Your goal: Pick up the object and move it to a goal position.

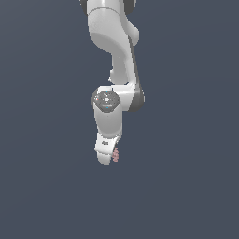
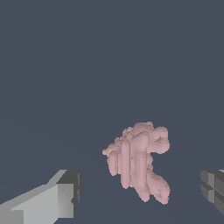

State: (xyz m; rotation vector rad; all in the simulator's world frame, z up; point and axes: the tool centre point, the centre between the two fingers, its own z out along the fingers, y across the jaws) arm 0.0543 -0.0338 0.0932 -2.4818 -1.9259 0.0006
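Two claw fingers sit wide apart.
I see the pink lump between them, touching neither.

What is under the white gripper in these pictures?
In the wrist view, the pale pink lumpy object lies between the open gripper fingers, apart from both. In the exterior view the gripper covers most of it; only a pink edge shows.

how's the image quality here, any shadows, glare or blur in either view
Exterior view: flat, even lighting, no cast shadows or glare; the pink object is tiny and coarse beside the gripper. Wrist view: object sharp, softly shaded ridges, no glare; fingers cropped at the frame edge.
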